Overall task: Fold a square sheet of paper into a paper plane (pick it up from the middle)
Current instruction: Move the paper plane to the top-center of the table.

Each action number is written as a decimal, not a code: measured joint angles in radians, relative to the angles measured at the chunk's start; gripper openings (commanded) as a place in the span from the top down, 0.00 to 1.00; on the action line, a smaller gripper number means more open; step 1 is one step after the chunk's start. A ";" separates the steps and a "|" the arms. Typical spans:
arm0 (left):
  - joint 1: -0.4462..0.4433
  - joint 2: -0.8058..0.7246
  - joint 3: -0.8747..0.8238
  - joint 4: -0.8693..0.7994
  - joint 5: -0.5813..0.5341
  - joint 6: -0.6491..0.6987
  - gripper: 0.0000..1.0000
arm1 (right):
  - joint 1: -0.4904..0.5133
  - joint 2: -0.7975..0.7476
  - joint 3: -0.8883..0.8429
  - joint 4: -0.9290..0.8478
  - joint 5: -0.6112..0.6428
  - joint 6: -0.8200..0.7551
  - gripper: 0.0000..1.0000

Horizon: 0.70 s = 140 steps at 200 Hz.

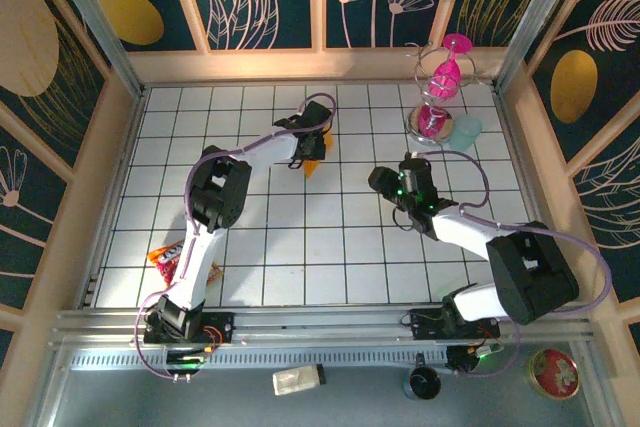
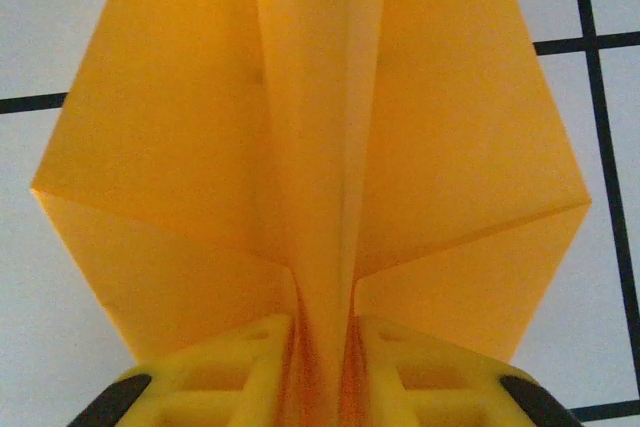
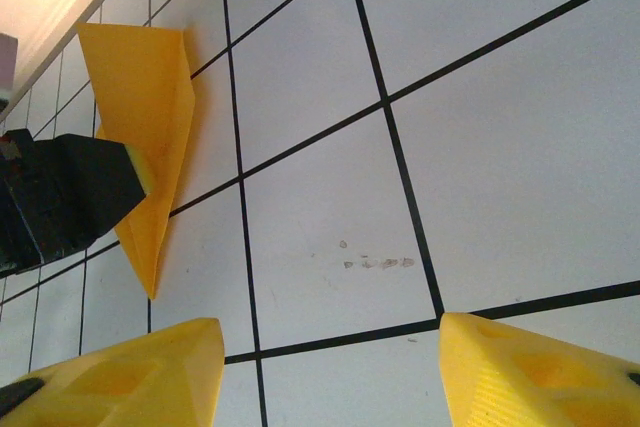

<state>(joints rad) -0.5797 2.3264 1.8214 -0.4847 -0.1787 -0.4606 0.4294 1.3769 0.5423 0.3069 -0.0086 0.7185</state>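
Yellow-fingered left tool (image 2: 322,339) sits nearest, its jaws close on either side of the central keel of the narrow, creased orange-yellow paper plane (image 2: 320,147); whether they pinch it or only flank it I cannot tell. Beyond, the wings spread over the white tiled worktop (image 2: 40,7), toward its far middle. Right tool (image 3: 330,367) hangs apart and empty, the plane well ahead of it. Likely feather-light, limp and easily crushed, the plane should slide on smooth tile. The layered keel, mid-length, looks the stiffest hold.
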 measured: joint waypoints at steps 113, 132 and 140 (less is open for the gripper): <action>0.000 0.038 0.034 -0.013 -0.004 -0.097 0.64 | -0.012 0.000 0.000 0.000 -0.019 -0.007 0.41; 0.000 0.039 0.034 -0.008 -0.006 -0.123 0.63 | -0.012 0.000 0.000 0.000 -0.022 -0.007 0.41; 0.000 0.039 0.034 -0.006 -0.007 -0.132 0.62 | -0.012 0.000 0.000 0.000 -0.023 -0.007 0.41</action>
<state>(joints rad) -0.5797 2.3650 1.8549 -0.4911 -0.1856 -0.5930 0.4175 1.3769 0.5423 0.3069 -0.0319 0.7116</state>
